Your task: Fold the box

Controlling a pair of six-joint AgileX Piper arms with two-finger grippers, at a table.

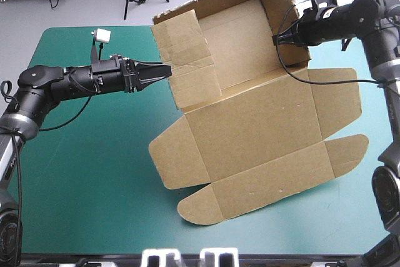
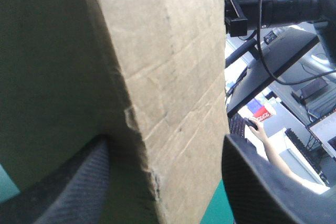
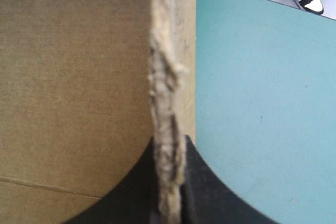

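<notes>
Presently the box [image 1: 250, 129] rests on the teal-green cover [image 1: 81, 154], far half raised, the right gripper [image 1: 277, 40] clenched on its right wall's edge, the left gripper [image 1: 165, 69] released astride the left wall, which, being ungripped, could spring outward and spoil the fold.

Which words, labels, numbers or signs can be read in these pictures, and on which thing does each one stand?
None can be read.
The box: plain brown board, no print on any face that shows.
The teal-green cover: no mark.
The left gripper and the right gripper: black, no label that can be read.
</notes>
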